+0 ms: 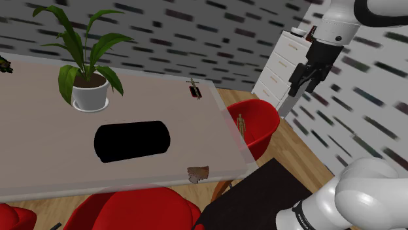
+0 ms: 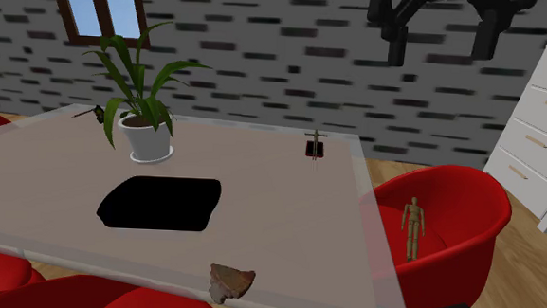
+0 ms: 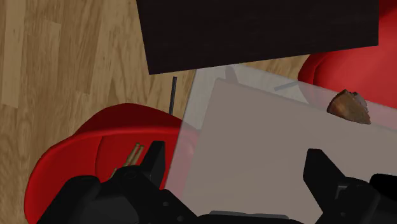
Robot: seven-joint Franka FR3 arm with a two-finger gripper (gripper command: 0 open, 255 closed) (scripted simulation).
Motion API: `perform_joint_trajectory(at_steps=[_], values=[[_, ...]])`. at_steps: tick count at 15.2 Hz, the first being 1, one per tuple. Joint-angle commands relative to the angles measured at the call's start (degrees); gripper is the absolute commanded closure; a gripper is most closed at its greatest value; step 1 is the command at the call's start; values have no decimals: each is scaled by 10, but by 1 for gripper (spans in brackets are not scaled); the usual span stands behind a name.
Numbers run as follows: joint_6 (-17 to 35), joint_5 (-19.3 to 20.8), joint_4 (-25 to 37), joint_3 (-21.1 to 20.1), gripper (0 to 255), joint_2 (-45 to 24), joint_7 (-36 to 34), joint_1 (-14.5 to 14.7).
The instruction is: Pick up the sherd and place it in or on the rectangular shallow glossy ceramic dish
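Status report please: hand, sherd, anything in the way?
Hand open, up high, holding nothing. Sherd at table edge, untouched. Black dish mid-table, nothing between them.

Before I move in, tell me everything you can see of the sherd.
The sherd is a small brown, rough-looking fragment, roughly wedge-shaped with jagged edges and a paler patch. It lies on the table close to its edge nearest the stand, apart from everything else. Only the table touches it; the open gripper is well off it.

Sherd (image 1: 198, 173) lies on the table's (image 1: 39, 131) edge, dish (image 1: 132, 140) mid-table, plant (image 1: 88, 78) behind it.
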State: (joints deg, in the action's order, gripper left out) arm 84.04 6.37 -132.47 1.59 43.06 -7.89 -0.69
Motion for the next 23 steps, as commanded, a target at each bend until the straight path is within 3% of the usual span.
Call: perform_joint_trajectory(at_steps=[1,12,23], values=[[0,0,0,0,0,0,0,0],[220,-19,-137,-2,0,-73,80,67],[454,-46,-203,-17,0,-232,164,138]])
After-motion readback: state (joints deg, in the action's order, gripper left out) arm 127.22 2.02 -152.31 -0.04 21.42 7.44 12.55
